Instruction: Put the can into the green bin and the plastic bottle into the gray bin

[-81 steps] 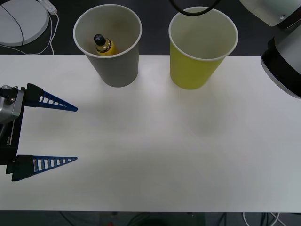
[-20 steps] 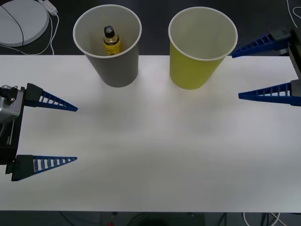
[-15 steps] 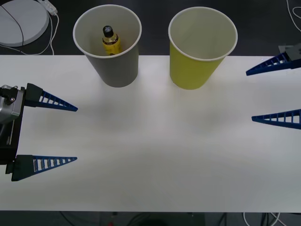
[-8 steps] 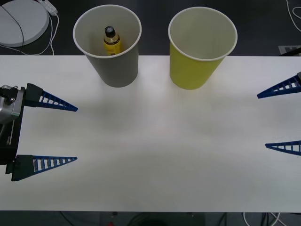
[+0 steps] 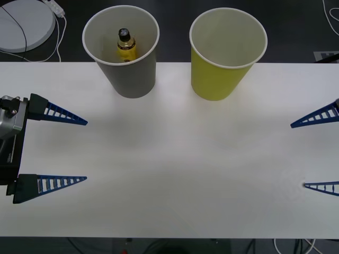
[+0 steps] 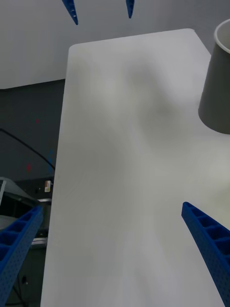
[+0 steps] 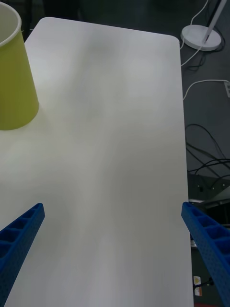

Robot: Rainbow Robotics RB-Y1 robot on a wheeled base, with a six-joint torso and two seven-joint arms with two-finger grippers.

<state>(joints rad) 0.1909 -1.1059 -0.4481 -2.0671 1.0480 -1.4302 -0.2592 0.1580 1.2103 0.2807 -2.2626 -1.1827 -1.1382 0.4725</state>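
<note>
Since our right gripper [image 5: 321,152] has drawn back to the counter [image 5: 175,159] edge, fingers spread and empty, we judge sorting finished or nearly so. Well ahead of it stands the green bin [image 5: 226,53]; the gray bin [image 5: 123,50] beyond holds the plastic bottle [image 5: 125,45] upright. Our left gripper [image 5: 80,151] waits opposite, spread too. Dark floor lies behind.

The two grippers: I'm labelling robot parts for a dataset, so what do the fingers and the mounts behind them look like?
Both the left gripper and the right gripper have two long blue fingers tapering to sharp points, with ladder-like ribbed cutouts along their length. The left pair is fixed to a black bracket with a silver-gray metal wrist block behind it.
</note>
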